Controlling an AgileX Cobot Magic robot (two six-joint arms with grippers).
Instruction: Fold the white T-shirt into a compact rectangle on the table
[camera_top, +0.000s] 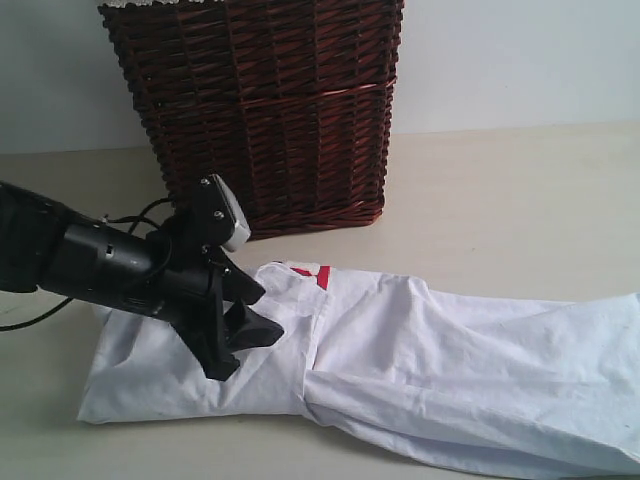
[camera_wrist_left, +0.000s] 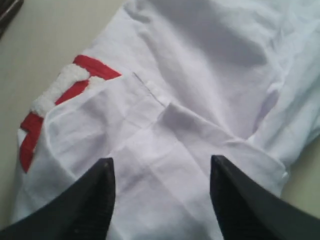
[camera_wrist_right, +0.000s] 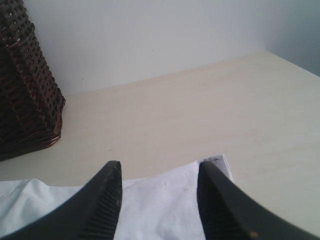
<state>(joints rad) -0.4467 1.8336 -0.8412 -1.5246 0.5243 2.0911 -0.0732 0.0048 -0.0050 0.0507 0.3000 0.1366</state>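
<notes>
Two arms on this rig, but only the left one shows in the exterior view. The left gripper (camera_top: 262, 312) hangs low over the left end of the white T-shirt (camera_top: 450, 350), angled down at the cloth. Its wrist view shows both black fingers (camera_wrist_left: 90, 200) spread apart with nothing pinched between them, just rumpled white fabric underneath. Can't tell if the tips actually touch the cloth.

The shirt lies on the table (camera_top: 500, 190) as a long, wrinkly band in front of the dark wicker basket (camera_top: 270, 110). It starts near the left arm and runs off the right edge of the exterior view. A bit of the fuzzy red-outlined letters (camera_wrist_left: 60, 100) peeks out along the edge nearest the basket, next to a folded-over flap.

The right gripper (camera_wrist_right: 159, 166) appears only in its own wrist view. Its jaws are apart and hold nothing. It hovers above a white corner of the shirt, with bare table beyond, the basket off to one side and the pale wall (camera_wrist_right: 150, 35) behind.
</notes>
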